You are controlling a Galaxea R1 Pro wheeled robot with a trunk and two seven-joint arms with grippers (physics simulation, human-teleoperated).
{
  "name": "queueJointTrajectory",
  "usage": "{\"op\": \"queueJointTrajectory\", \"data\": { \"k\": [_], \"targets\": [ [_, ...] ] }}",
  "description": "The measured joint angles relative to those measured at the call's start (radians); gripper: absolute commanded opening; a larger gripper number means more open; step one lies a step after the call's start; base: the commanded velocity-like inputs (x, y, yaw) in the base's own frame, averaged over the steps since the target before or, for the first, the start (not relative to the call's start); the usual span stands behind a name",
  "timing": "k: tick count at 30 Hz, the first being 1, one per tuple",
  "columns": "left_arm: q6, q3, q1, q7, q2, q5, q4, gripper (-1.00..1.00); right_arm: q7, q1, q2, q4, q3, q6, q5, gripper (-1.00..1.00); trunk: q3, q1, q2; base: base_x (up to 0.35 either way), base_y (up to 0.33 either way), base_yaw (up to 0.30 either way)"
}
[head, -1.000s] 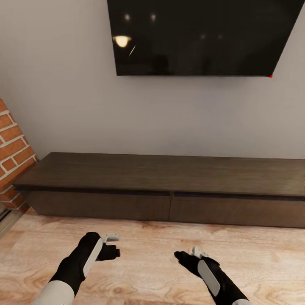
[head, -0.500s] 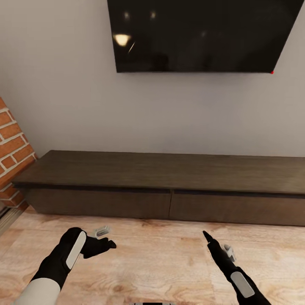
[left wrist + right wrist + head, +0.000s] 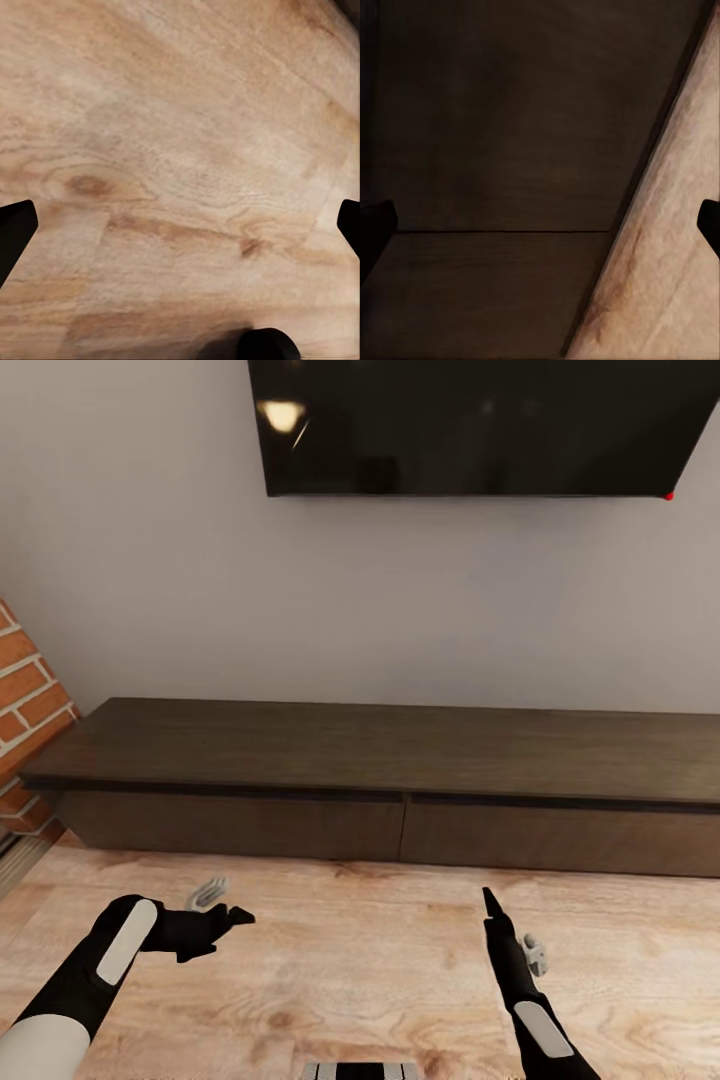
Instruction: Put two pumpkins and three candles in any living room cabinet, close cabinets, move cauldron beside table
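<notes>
The cabinet (image 3: 400,800) is a long, low dark-brown unit against the wall, with both flat drawer fronts shut and a bare top. My left gripper (image 3: 225,922) hovers over the plank floor before its left half, pointing right; in the left wrist view its fingertips (image 3: 15,229) stand wide apart, open, with nothing between them. My right gripper (image 3: 490,905) points at the cabinet's right drawer front (image 3: 495,150), open and empty, a short way off it. The pumpkins, candles, cauldron and table are out of view.
A large black TV (image 3: 470,425) hangs on the grey wall above the cabinet. A brick column (image 3: 25,710) stands at the left end. Light wood floor (image 3: 360,960) stretches between me and the cabinet. My base's edge (image 3: 360,1071) shows at the bottom.
The view has shifted, so TV and cabinet sit higher in the picture. My left arm swung out to the left and my right gripper turned edge-on toward the cabinet.
</notes>
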Motion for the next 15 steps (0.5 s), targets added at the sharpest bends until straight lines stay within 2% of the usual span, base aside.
{"op": "queueJointTrajectory", "data": {
  "k": [3,5,7,9,11,12,15],
  "targets": [
    [0.0,-0.009,0.0,0.0,0.004,0.004,-0.001,1.0,0.029,0.0,-0.001,-0.001,-0.001,0.016,-0.031,1.0,0.0,0.0,0.0,0.0,0.0,0.0],
    [0.0,-0.011,0.0,-0.001,0.027,0.006,-0.007,1.0,0.039,0.0,-0.002,-0.004,0.0,0.019,-0.037,1.0,0.0,0.0,0.0,0.0,0.0,0.0],
    [0.0,-0.016,0.0,-0.001,0.055,0.023,-0.011,1.0,0.049,0.0,-0.004,-0.009,0.001,0.022,-0.041,1.0,0.0,0.0,0.0,0.003,0.0,0.0],
    [0.0,-0.017,0.0,-0.001,0.076,0.064,-0.013,1.0,0.079,0.0,-0.006,-0.01,-0.002,0.024,-0.048,1.0,0.0,0.0,0.0,0.097,0.0,0.0],
    [0.0,-0.023,0.004,-0.008,0.101,0.12,-0.015,1.0,0.131,-0.001,-0.006,-0.006,-0.01,0.026,-0.054,1.0,0.0,0.0,0.0,0.252,0.0,0.0],
    [0.0,-0.038,0.007,-0.034,0.117,0.155,-0.016,1.0,0.169,0.0,-0.007,-0.004,-0.019,0.027,-0.057,1.0,0.0,0.0,0.0,0.293,0.0,0.0],
    [0.0,-0.095,0.01,-0.137,0.136,0.184,-0.013,1.0,0.22,0.0,-0.007,-0.002,-0.061,0.033,-0.064,1.0,0.0,0.0,0.0,0.313,0.0,0.0]
  ]
}}
